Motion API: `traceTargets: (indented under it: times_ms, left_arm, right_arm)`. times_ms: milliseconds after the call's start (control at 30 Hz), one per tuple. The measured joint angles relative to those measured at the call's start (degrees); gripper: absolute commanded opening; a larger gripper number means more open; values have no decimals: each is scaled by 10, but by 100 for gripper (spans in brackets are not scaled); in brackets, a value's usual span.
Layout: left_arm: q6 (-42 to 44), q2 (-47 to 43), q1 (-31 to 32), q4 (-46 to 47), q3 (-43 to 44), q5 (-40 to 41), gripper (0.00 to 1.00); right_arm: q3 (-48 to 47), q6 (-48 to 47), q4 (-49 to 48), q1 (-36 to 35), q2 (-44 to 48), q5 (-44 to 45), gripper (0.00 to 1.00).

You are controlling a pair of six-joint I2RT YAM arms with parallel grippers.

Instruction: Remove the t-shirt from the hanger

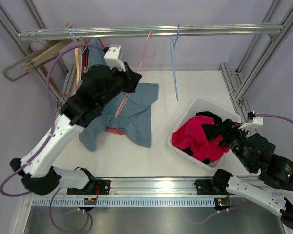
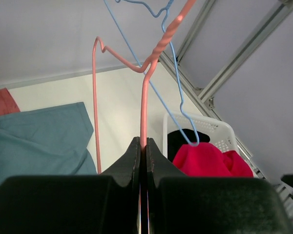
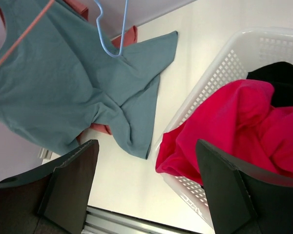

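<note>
White table (image 1: 185, 92) under the rail (image 1: 210, 30) carries the lower part of a hanging teal garment, spread rumpled at left-centre over a red cloth (image 1: 115, 130). To its right you have the basket (image 1: 201, 103), holding your crimson t-shirt and a black garment (image 1: 207, 117). Your left gripper (image 2: 142, 146) is clamped on the pink hanger (image 2: 143, 97); from that wrist the wire above the fingers looks bare, with the t-shirt lying in the basket. A blue hanger (image 1: 175, 63) hangs bare from the rail. Your right gripper (image 3: 145, 146) stands spread wide, holding nothing, over the basket.
</note>
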State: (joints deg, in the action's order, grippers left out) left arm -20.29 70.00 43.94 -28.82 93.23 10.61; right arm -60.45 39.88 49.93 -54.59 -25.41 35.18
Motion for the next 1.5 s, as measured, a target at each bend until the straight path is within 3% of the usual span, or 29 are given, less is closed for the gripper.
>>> traceTargets:
  times_ms: [167, 333, 767, 933, 1067, 1100, 1167, 1200, 1233, 1367, 1500]
  left_arm:
    - [-1, 128, -37, 4, 86, -35, 0]
    - [-8, 198, -71, 24, 146, -70, 0]
    - [-38, 253, -94, 80, 166, -112, 1]
    - [-36, 244, -94, 96, 106, -105, 11]
    - [-27, 228, -94, 104, 66, -104, 24]
    - [-24, 222, -94, 104, 57, -104, 38]
    - [-16, 203, -94, 103, 38, -104, 56]
    - [-12, 190, -94, 100, 30, -104, 69]
    - [-5, 179, -94, 96, 25, -103, 73]
    - [14, 110, -94, 57, 14, -82, 77]
    - [43, 26, -104, -1, 23, -45, 67]
  right_arm:
    - [9, -18, -36, 0, 0, -31, 89]
    - [22, -26, -56, 0, 1, -52, 88]
    - [48, -35, -73, 0, 10, -78, 88]
    - [54, -35, -78, 0, 21, -79, 88]
    - [55, -35, -91, 0, 21, -88, 88]
    - [56, -35, -94, 0, 21, -90, 88]
    - [56, -35, -99, 0, 20, -95, 88]
    - [57, -35, -101, 0, 20, -97, 88]
    - [57, -35, -103, 0, 20, -99, 88]
    - [58, -35, -115, 0, 20, -111, 88]
    - [63, -36, -133, 0, 19, -125, 88]
